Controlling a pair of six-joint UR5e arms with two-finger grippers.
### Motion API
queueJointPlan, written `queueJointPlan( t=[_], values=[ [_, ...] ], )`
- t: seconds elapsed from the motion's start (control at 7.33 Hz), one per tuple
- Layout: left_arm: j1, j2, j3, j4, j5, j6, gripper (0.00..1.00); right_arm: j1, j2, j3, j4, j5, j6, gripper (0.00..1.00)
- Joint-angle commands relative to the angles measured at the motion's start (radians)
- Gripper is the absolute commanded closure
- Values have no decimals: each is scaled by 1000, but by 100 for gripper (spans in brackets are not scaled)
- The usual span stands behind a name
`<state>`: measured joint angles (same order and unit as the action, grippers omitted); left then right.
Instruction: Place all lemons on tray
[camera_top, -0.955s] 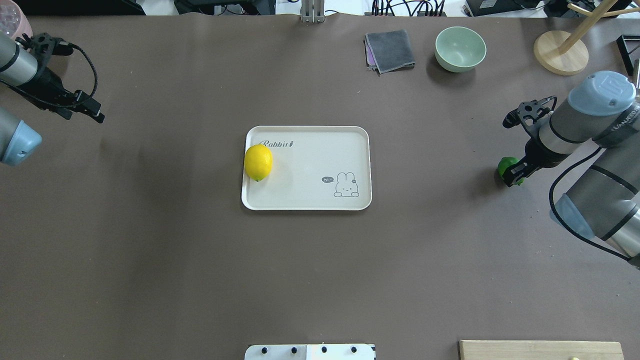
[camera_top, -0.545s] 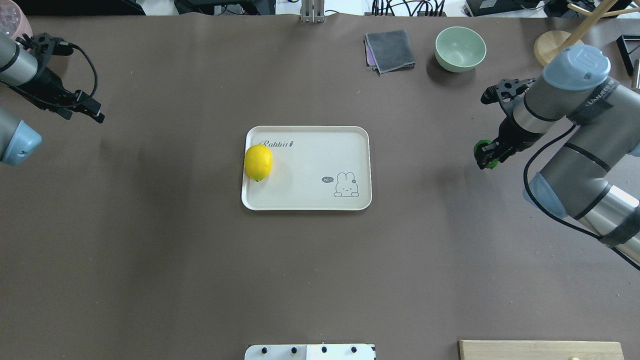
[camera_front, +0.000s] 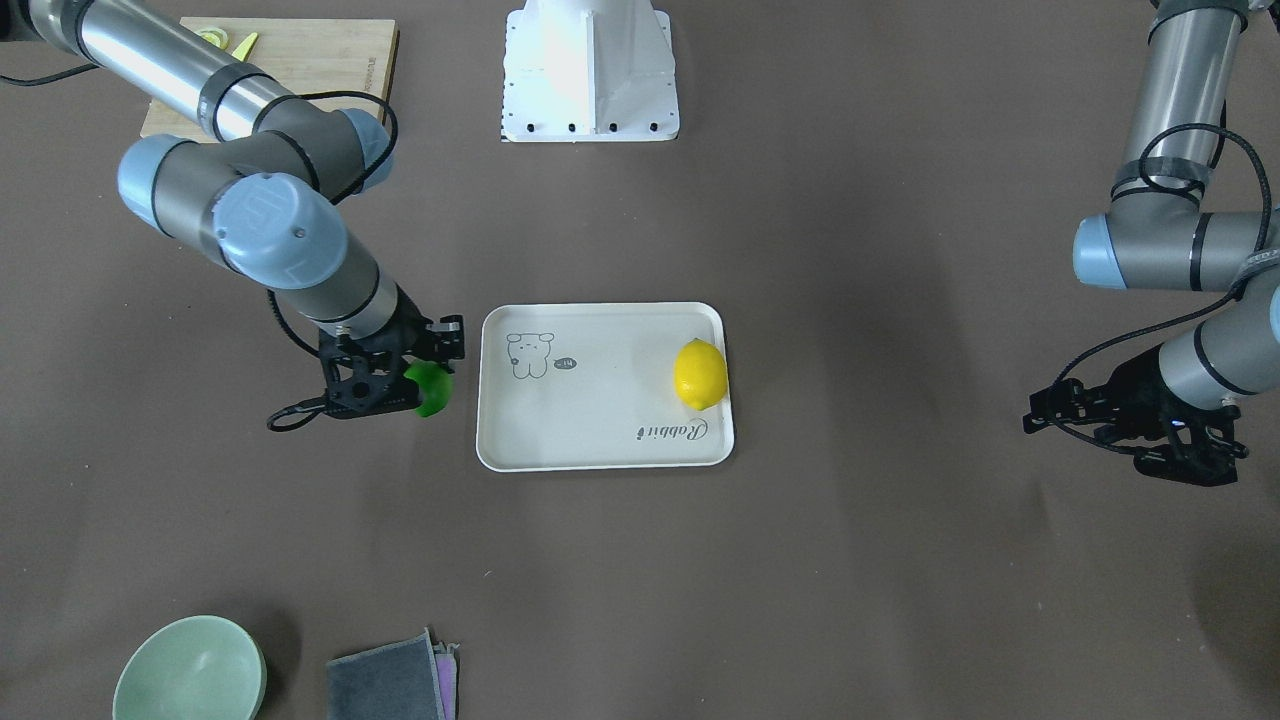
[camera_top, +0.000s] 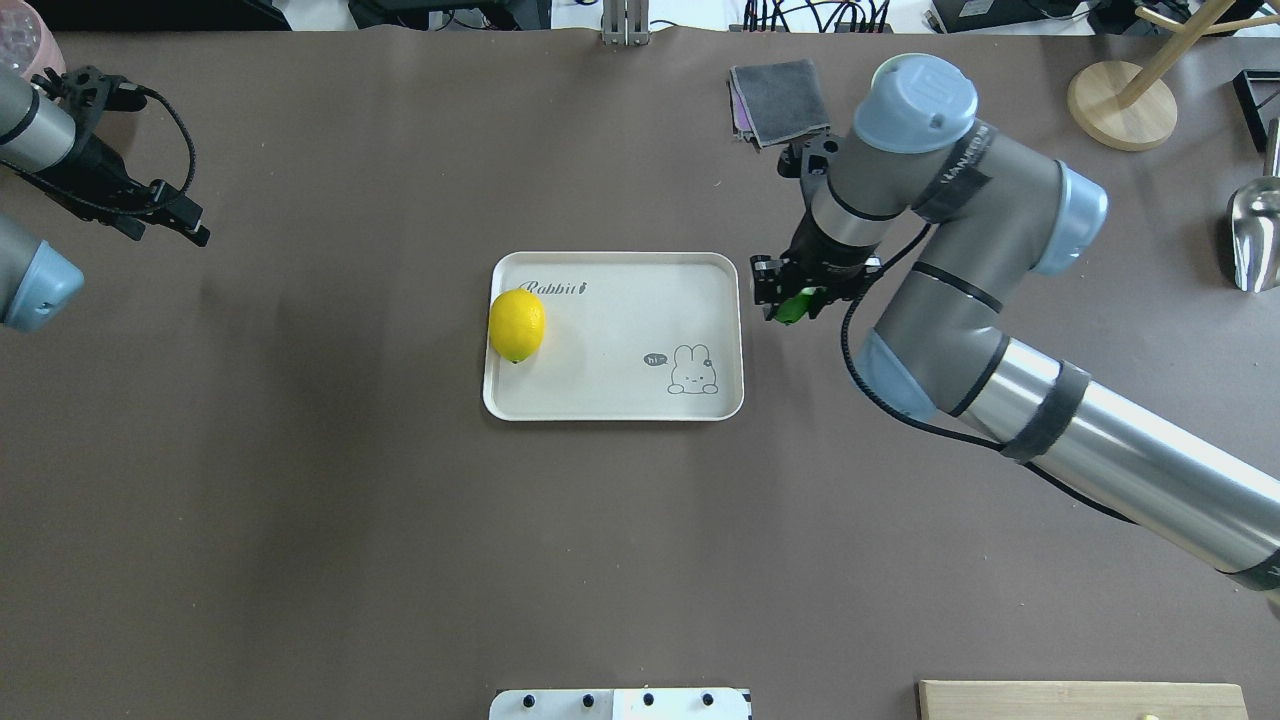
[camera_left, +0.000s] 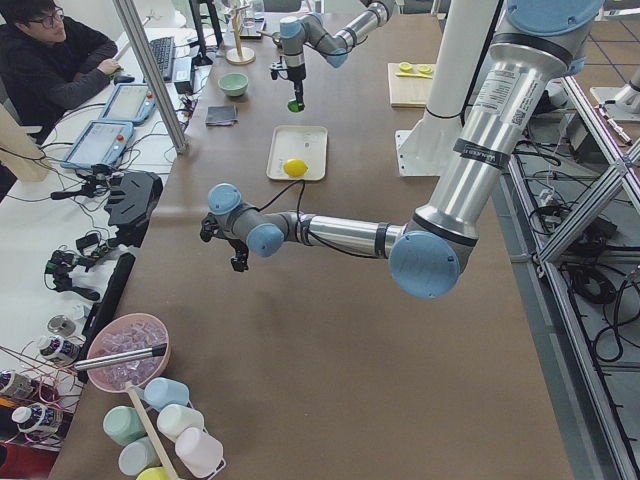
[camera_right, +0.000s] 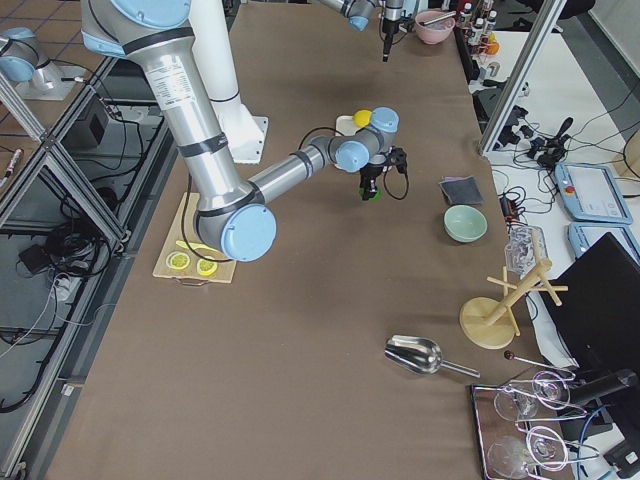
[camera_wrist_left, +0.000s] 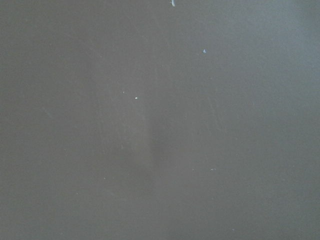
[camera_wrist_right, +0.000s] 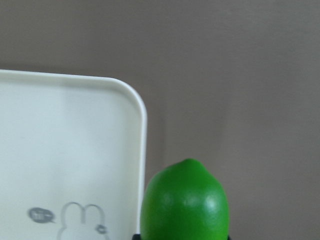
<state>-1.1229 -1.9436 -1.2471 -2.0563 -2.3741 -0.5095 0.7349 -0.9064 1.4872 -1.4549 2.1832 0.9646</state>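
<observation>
Gripping the green lemon in the right gripper, just beside the tray. Held aloft, likely to clear the rim

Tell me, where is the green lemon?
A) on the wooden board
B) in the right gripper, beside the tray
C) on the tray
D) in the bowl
B: the right gripper is shut on the green lemon, just outside the tray's rim; only the yellow lemon lies on the tray.

opposing overhead, front views over tray
</observation>
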Motion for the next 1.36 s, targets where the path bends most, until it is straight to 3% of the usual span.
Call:
queueJointPlan(
  t=[0.0,0.14,0.27,0.95,1.23],
  values=[
    [0,0,-2,-1,-1,-3,2,-58,121,-73,5,-36,104,100],
    [0,0,-3,-1,-1,-1,2,-60,124,-77,5,-37,105,16],
    [0,0,-3,-1,-2,-3,2,-61,127,-79,4,-46,109,0],
    [-12,-1,2,1,-8,5,2,7,95,-90,1,-19,59,0],
    [-99,-1,0,54,-77,37,3,125,14,-44,-2,103,-9,0]
  ],
)
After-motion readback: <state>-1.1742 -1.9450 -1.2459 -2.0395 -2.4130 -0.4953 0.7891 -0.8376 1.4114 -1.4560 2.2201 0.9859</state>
